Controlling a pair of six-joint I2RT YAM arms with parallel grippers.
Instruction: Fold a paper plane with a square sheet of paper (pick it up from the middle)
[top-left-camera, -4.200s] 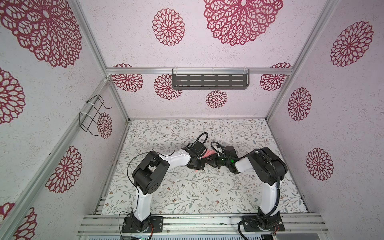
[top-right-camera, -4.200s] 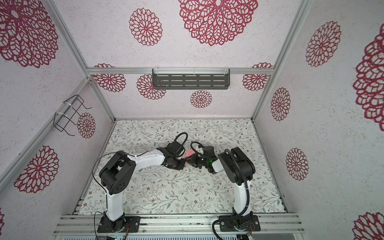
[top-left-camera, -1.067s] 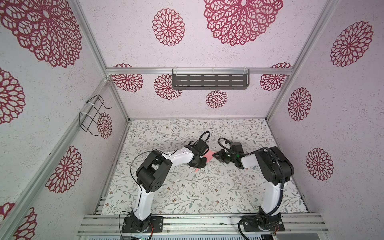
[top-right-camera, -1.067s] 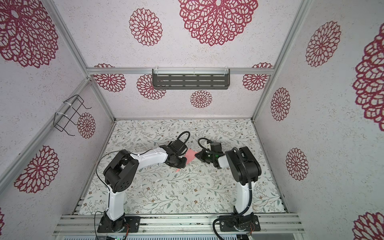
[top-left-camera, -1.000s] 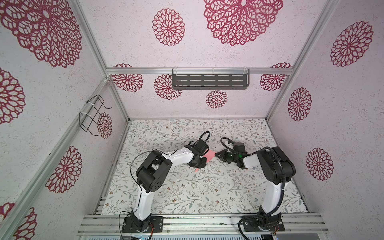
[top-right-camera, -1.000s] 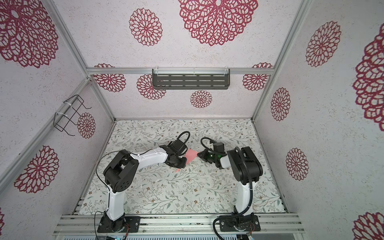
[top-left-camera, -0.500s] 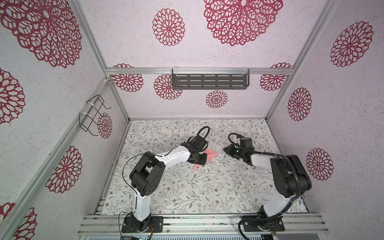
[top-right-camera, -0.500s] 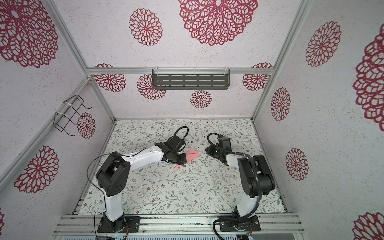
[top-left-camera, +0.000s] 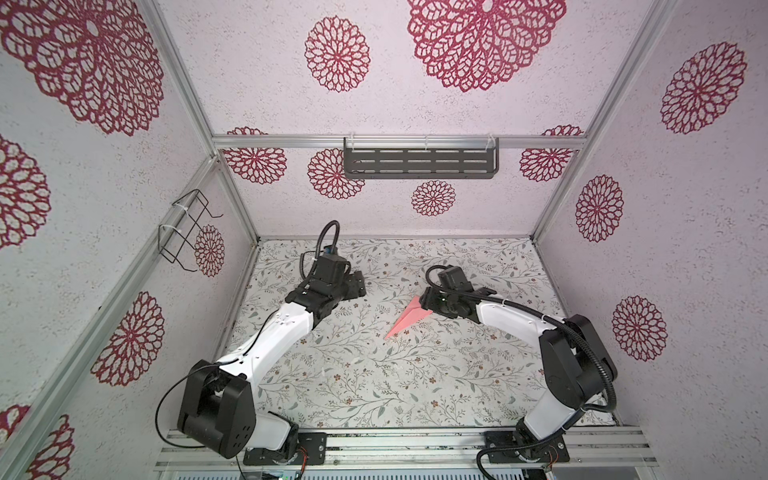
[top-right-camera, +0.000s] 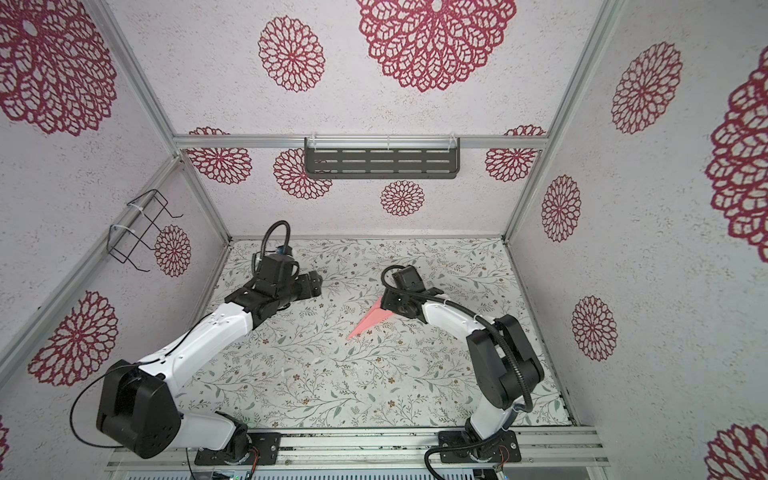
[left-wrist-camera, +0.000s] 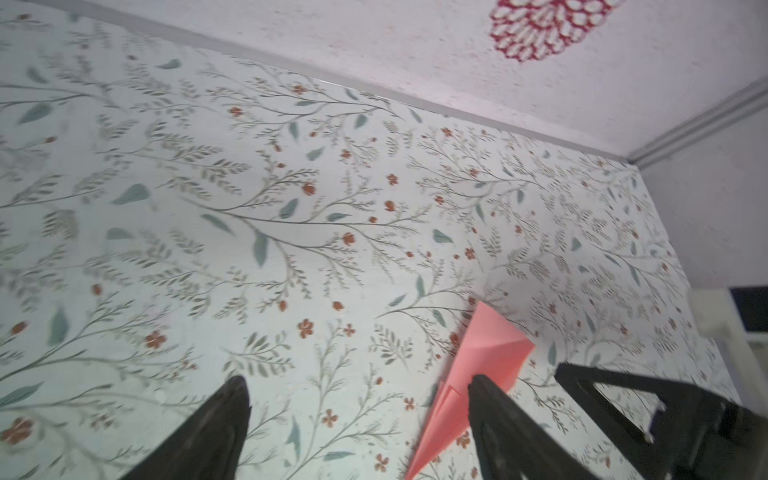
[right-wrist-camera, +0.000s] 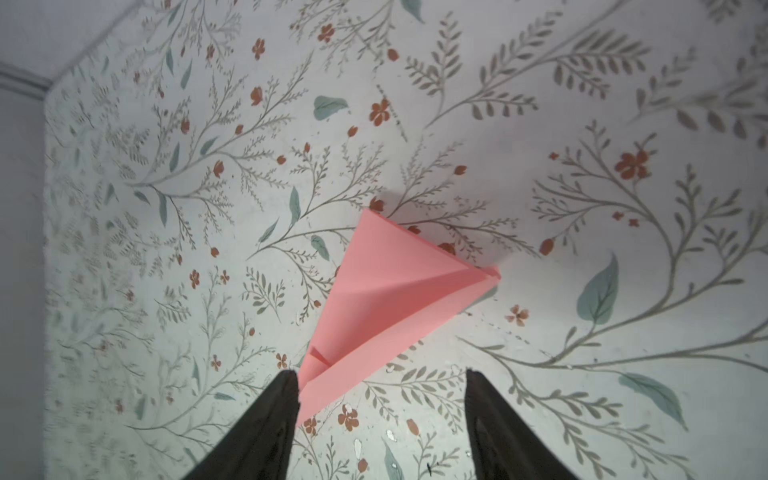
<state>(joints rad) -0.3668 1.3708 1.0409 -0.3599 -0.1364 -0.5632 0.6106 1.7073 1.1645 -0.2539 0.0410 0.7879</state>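
In both top views the salmon-pink, dart-shaped paper plane (top-left-camera: 409, 319) lies free on the floral-printed tabletop (top-left-camera: 374, 386), a little right of centre. Its wide end is tucked just beside the right tool (top-left-camera: 424, 302), whose jaws are hidden there under its own wrist. The left tool (top-left-camera: 356, 286) hangs a short way off to the left. The left wrist view adds that this tool's black fingers (left-wrist-camera: 232, 415) are spread with the plane's narrow end in view between them, gripping nothing, and the rest of the plane lies beyond one of them. The right wrist view settles the right tool (right-wrist-camera: 380, 380): it is wide open and empty, with one end of the plane running behind a finger (right-wrist-camera: 274, 415). This view alone shows the creases and an upper layer lifted enough to cast a shadow. That closeness is the risk, I judge. A low or sideways pull-away could snag the light paper, dragging or flipping it, and the loosely pressed layers may spring apart.
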